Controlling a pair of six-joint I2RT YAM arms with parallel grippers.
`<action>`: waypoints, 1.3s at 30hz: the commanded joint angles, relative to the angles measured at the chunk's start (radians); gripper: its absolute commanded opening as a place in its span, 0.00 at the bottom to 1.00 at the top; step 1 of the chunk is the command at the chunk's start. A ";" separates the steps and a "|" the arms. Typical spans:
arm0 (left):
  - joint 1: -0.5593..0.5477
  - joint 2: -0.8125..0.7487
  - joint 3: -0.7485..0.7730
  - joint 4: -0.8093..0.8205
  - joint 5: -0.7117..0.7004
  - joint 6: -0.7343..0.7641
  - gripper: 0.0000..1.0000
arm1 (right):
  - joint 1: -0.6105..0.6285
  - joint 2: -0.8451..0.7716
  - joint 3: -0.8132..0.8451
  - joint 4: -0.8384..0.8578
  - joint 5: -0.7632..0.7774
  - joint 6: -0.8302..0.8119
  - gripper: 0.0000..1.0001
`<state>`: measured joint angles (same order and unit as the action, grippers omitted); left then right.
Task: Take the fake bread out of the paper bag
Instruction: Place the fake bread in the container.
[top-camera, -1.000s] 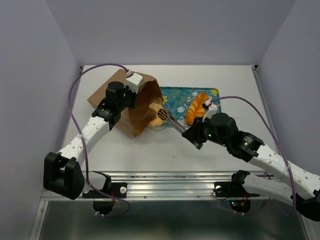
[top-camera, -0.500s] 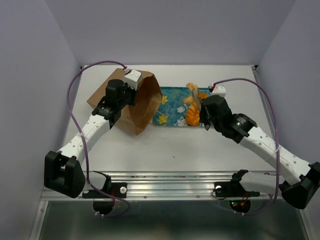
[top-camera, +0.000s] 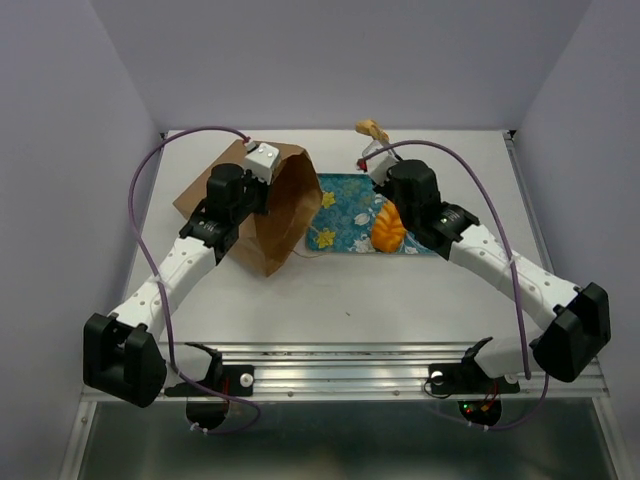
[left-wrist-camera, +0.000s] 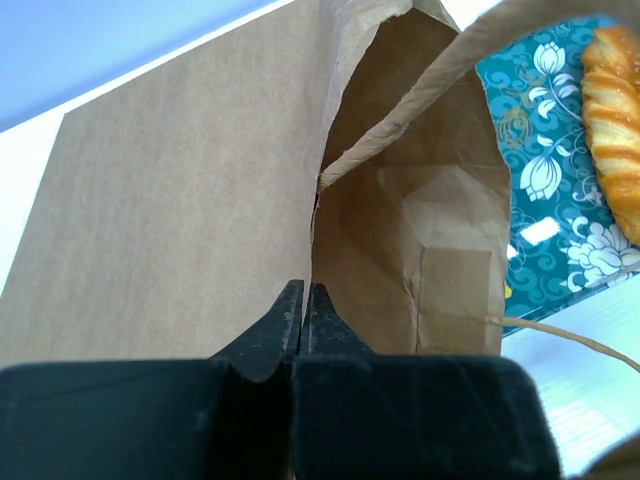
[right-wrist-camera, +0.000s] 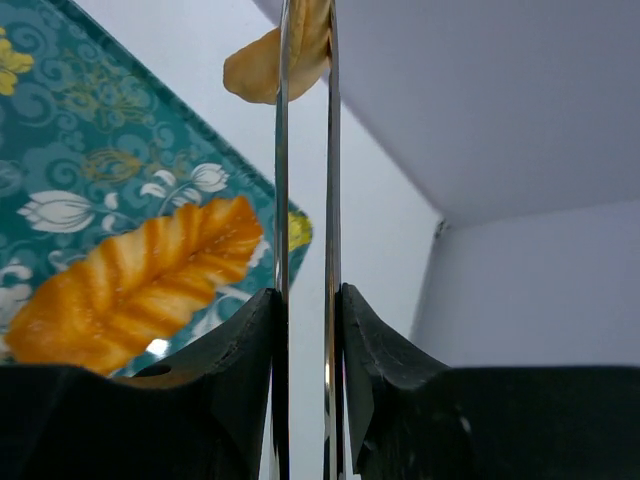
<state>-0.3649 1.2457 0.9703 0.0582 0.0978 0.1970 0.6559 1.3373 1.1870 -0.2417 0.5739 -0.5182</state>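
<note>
The paper bag (top-camera: 283, 203) lies on its side, mouth facing the tray. My left gripper (top-camera: 262, 172) is shut on the bag's upper mouth edge (left-wrist-camera: 312, 215) and holds it open; the fingertips (left-wrist-camera: 303, 300) are pressed together on the paper. My right gripper (top-camera: 385, 160) is shut on metal tongs (right-wrist-camera: 283, 200), whose tips pinch the small croissant (top-camera: 373, 128) in the air beyond the tray's far edge; it also shows in the right wrist view (right-wrist-camera: 262, 66). The braided loaf (top-camera: 388, 228) lies on the tray (right-wrist-camera: 130, 285). The round roll is not in view.
A teal flowered tray (top-camera: 345, 212) lies right of the bag, between the arms. The bag's cord handle (left-wrist-camera: 400, 105) hangs across its mouth. Grey walls close in the table at the back and both sides.
My right arm swung from the bag's mouth across the tray to its far side, carrying the croissant in the tongs. The left gripper stayed on the bag edge.
</note>
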 joint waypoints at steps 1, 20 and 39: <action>-0.002 -0.051 -0.011 0.028 -0.036 0.004 0.00 | 0.005 0.043 0.068 0.231 -0.011 -0.478 0.15; -0.003 -0.089 -0.044 -0.005 -0.168 -0.039 0.00 | 0.005 0.197 -0.211 0.600 -0.002 -1.049 0.15; -0.016 -0.107 -0.059 0.000 -0.208 -0.033 0.00 | 0.083 0.272 -0.374 0.725 0.007 -1.112 0.18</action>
<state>-0.3706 1.1732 0.9241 0.0231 -0.0795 0.1665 0.7166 1.5986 0.8223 0.3775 0.5663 -1.6024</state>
